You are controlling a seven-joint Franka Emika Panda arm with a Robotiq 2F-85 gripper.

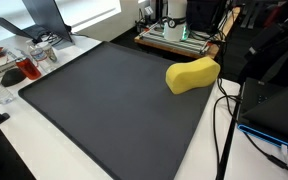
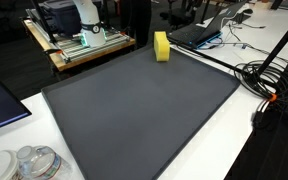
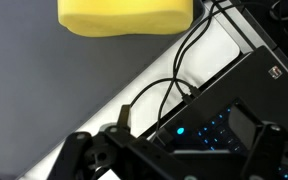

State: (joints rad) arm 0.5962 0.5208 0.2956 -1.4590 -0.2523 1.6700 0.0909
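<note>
Cables [image 3: 176, 85] cross between the released claw [image 3: 174, 152] and the yellow sponge [image 3: 124, 15] on the dark mat [image 3: 44, 80].

Your white table [image 1: 44, 150] carried a large dark grey mat [image 1: 114, 100], with daylight at a window [image 1: 84, 12] behind. Black cables [image 2: 269, 75] trailed beside a laptop [image 2: 199, 32]; a wooden cart [image 2: 56, 55] stood beyond.

The dark mat [image 1: 104, 110] on the white surface [image 1: 34, 140] leaves wide open room across its middle and near side in both exterior views. A yellow sponge [image 1: 192, 74] sits at the mat's far edge. Black cables [image 2: 264, 80] loop along one side just off the mat, near a laptop [image 2: 199, 33]. Plastic containers [image 2: 29, 165] crowd one corner of the surface, off the mat.
</note>
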